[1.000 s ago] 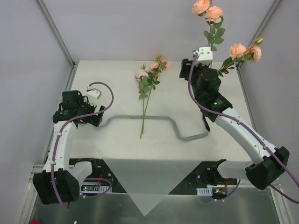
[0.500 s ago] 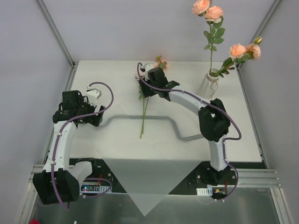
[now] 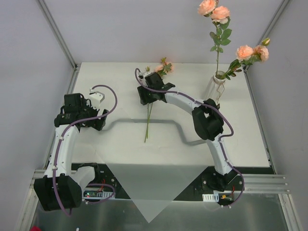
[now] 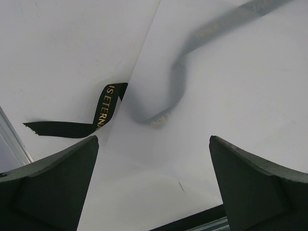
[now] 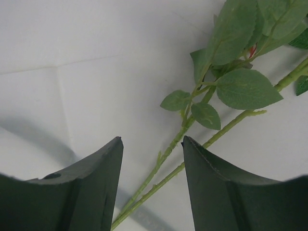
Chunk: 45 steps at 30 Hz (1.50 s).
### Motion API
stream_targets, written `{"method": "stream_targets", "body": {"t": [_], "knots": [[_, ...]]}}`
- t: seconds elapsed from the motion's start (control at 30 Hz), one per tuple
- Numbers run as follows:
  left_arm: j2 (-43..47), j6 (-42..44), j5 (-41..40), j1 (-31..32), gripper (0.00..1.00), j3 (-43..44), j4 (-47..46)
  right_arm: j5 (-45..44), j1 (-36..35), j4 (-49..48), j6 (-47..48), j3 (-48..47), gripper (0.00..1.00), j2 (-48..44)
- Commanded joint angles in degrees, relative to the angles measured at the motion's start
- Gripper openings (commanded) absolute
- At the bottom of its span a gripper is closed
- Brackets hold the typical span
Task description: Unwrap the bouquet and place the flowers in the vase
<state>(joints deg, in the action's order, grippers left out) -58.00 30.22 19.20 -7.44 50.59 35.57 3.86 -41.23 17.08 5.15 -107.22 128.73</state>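
Note:
The bouquet is undone: its white paper (image 3: 144, 159) lies flat on the table, with the dark ribbon (image 4: 103, 103) partly under it. Two flowers (image 3: 148, 115) lie on the paper at centre back, peach blooms (image 3: 164, 68) pointing away. Their thin green stems (image 5: 163, 156) run between the fingers of my right gripper (image 5: 151, 139), which hovers open just above them (image 3: 145, 97). The vase (image 3: 216, 85) stands at back right and holds two tall rose stems (image 3: 217, 43). My left gripper (image 4: 153, 139) is wide open and holds nothing, well above the paper's left edge (image 3: 100, 121).
The ribbon shows as a grey band (image 3: 159, 121) through the paper, running across the table. A corner of the paper (image 3: 149, 214) hangs over the near table edge. Walls (image 3: 29, 57) close in the left, back and right sides.
My right arm has swung from the vase at back right to the flowers lying at centre back, and its jaws have narrowed slightly. The left arm has not moved.

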Motion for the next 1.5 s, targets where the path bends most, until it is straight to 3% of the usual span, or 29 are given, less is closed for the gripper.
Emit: {"method": "stream_targets", "body": {"t": [0.0,0.37,0.83,0.97,1.13,1.3,1.47], "knots": [[0.2,1.4,1.1,0.4,0.99,0.6,0.5,-0.5,-0.1,2.1,-1.2,-2.3,0.56,1.2],[-0.2,1.9,1.7,0.4,0.99,0.3,0.5,-1.5,-0.1,4.1,-1.9,-2.9,0.55,3.3],[-0.5,0.5,3.4,0.3,0.99,2.1,0.4,-5.9,-0.9,11.0,-3.3,-10.1,0.46,8.8],[-0.5,-0.2,3.6,0.3,0.99,2.3,0.5,-6.4,-1.2,10.3,-3.1,-9.2,0.33,7.9],[-0.2,-0.9,4.4,0.3,0.99,1.9,0.7,-7.8,-1.2,8.5,-2.6,-7.7,0.01,4.1],[-0.3,-1.4,4.8,0.4,0.99,0.9,0.9,-8.3,-0.6,5.2,-0.8,-6.3,0.01,-3.6],[-0.2,-2.4,6.3,0.3,0.99,1.3,1.2,-4.4,2.3,-1.7,-1.5,0.0,0.01,-18.8]]}}
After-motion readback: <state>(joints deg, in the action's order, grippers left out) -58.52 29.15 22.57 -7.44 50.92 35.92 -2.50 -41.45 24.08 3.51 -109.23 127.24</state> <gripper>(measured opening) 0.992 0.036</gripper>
